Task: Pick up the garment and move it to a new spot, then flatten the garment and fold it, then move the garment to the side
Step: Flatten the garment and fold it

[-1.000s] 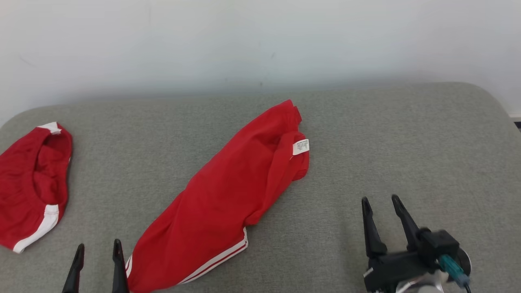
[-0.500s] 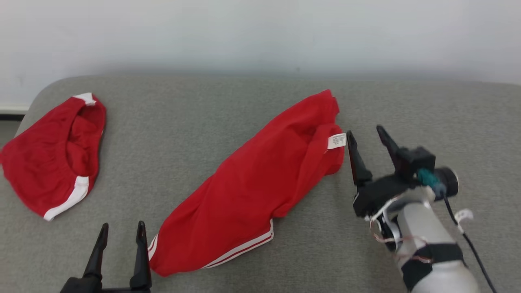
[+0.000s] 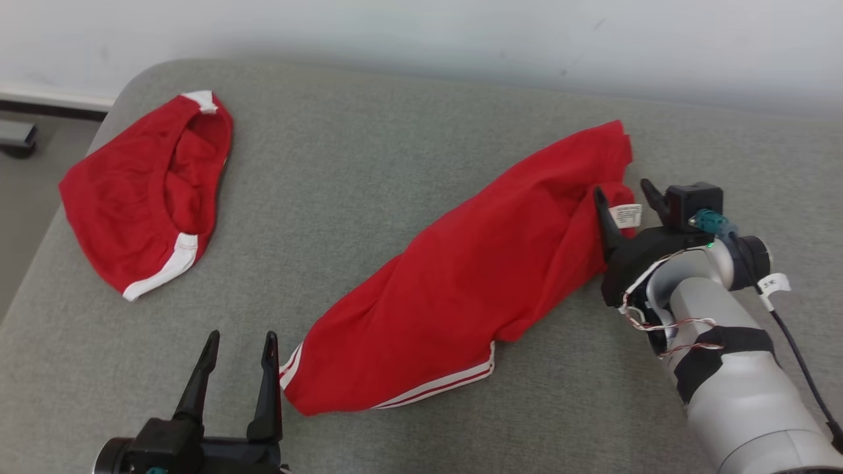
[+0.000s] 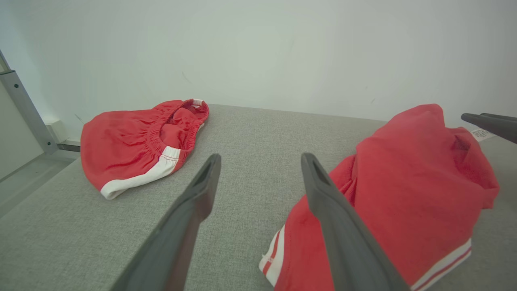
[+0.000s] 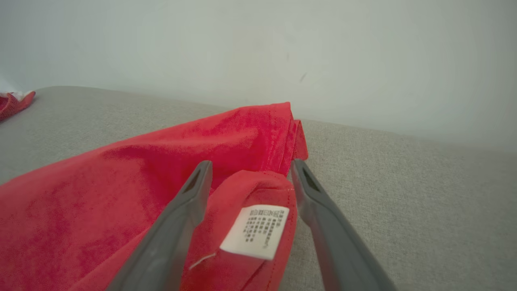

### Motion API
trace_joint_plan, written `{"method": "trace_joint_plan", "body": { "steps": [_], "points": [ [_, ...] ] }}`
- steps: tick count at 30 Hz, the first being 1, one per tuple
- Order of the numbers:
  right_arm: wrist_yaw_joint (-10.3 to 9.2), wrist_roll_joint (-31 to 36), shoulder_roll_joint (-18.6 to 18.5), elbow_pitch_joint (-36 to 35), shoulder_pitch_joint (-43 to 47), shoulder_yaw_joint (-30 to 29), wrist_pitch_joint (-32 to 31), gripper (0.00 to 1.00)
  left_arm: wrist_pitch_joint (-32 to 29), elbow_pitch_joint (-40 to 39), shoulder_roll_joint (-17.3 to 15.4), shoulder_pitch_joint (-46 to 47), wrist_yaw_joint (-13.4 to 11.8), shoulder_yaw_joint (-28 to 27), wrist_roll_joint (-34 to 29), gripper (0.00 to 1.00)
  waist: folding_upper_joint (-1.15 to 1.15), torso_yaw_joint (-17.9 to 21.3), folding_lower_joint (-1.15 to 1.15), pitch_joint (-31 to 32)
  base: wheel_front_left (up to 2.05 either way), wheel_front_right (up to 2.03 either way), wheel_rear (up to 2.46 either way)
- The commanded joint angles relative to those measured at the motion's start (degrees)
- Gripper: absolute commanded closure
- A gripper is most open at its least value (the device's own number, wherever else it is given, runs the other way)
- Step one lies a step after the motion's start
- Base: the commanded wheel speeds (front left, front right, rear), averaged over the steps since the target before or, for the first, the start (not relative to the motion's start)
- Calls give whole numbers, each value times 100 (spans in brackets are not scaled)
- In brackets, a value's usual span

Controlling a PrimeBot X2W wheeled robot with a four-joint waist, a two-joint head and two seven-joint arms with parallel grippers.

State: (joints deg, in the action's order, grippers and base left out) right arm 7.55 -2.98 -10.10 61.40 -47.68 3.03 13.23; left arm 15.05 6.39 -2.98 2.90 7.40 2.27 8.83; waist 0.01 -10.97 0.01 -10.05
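Right wrist view: open, empty right fingers [image 5: 174, 230] straddle the soft, rumpled red garment [image 5: 121, 182]

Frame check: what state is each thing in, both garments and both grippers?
garment: bunched lengthwise on the grey surface, not flattened, not lifted.
care label: exposed at the garment's far end.
second red garment: crumpled at the left, untouched.
left gripper: open, empty, beside the garment's striped end.
right gripper: open, fingers straddling the labelled fold, not closed on it.
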Motion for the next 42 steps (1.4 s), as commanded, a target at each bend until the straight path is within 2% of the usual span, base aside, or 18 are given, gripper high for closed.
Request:
{"method": "trace_joint_plan", "body": {
  "steps": [1,9,10,11,12,17,20,31,36,42],
  "points": [
    [-13,-43,-43,148,-107,-42,-24,0,19,27,13,104,-2,40,44,0,-1,-226,-1,-210,0,0,0],
    [-13,-49,-11,870,-388,-138,-143,0,19,133,14,236,4,135,170,0,-1,-353,-1,-359,0,0,0],
    [-13,-72,13,914,-396,-153,-138,51,19,145,14,247,5,128,176,0,-1,-346,-1,-363,0,0,0],
    [-13,-75,24,946,-405,-157,-124,80,19,157,15,261,5,123,179,0,-1,-337,-1,-364,0,0,0],
    [-13,-89,38,974,-409,-166,-101,100,19,172,14,269,6,114,181,0,-1,-323,-1,-356,0,0,0],
    [-13,-146,85,943,-313,-179,110,100,19,216,14,240,7,28,185,0,-1,-162,-1,-213,0,0,0],
    [-13,-203,158,637,-123,-96,196,100,19,225,14,79,4,-95,197,0,-1,95,-1,-27,0,0,0],
    [-13,-752,52,-1844,1385,78,193,100,19,207,12,-163,5,-385,169,0,-1,940,-1,261,0,0,0],
    [-13,-914,-9,-2978,2421,-146,194,100,19,215,12,-188,8,-438,182,0,-1,1154,-1,310,0,0,0],
    [-13,-920,203,-3604,3315,-454,192,100,19,237,13,-238,4,-447,200,0,-1,1260,-1,340,0,0,0]
  ]
}}
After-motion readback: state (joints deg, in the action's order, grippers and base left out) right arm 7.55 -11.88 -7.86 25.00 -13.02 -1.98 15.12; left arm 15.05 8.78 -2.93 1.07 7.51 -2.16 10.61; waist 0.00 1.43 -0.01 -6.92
